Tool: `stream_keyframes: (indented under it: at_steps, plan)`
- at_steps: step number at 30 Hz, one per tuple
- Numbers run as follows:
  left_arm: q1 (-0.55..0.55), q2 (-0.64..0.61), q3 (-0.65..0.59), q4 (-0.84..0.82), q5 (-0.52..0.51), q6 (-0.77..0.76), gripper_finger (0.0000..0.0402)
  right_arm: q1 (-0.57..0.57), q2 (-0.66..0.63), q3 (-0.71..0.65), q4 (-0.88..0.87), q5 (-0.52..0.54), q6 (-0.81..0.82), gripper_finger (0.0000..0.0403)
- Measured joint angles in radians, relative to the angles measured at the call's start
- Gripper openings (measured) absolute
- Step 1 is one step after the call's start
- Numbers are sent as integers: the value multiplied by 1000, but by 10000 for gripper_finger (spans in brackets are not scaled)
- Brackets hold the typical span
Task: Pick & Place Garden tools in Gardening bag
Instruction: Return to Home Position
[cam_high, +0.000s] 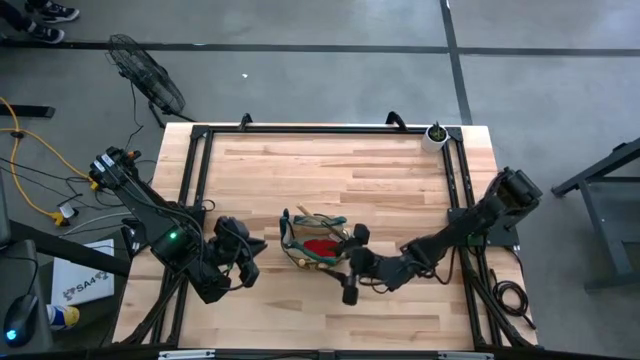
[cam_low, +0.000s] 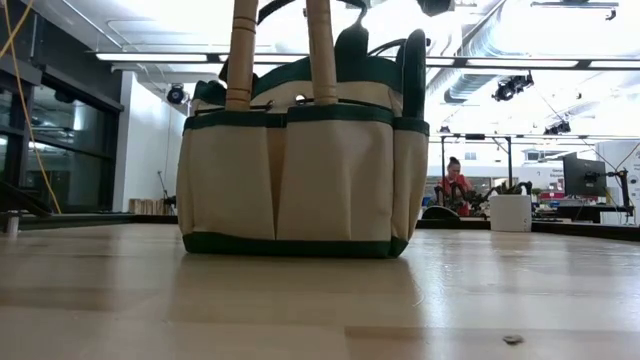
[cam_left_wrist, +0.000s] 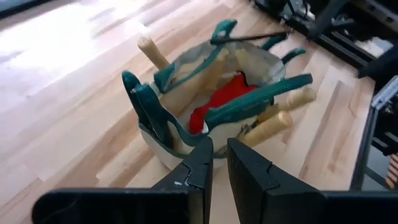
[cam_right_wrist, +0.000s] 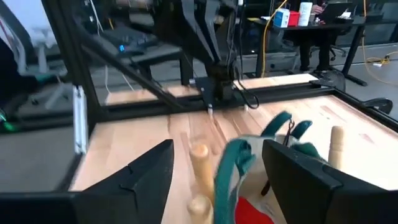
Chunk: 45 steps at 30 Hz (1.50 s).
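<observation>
gardening bag (cam_low: 290, 170) set upright on desk (cam_low: 300, 300) | wooden tool handles (cam_low: 241, 55) pointed up, near vertical | left hand (cam_left_wrist: 219, 149) narrowed, empty | right hand (cam_right_wrist: 217, 158) spread wide, empty

Wooden handles (cam_right_wrist: 199, 155), green bag loops (cam_right_wrist: 226, 173) and red glove (cam_right_wrist: 252, 213) between the wide-apart right jaws.

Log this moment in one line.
bag: tan fabric bag, green trim, upright | inside: wooden tool handles, red glove | left claw: shut, beside bag | right claw: open, beside bag
</observation>
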Motion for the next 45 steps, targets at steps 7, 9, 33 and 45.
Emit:
stream_keyframes:
  at_steps: [7, 9, 33, 45]
  plan:
    - [0, -7, -1, -27, -61, 20, 45, 15, -117, 0, -76, -69, 126, 232]
    - [0, -21, -8, -12, -65, 34, 45, 14, -159, 0, -156, -133, 186, 232]
    - [26, -531, -798, 878, 36, 335, 44, 118, -545, -286, -353, -42, 641, 231]
    - [493, -662, -1001, 1204, 543, 558, 44, 1, -763, -815, 558, -269, 342, 231]
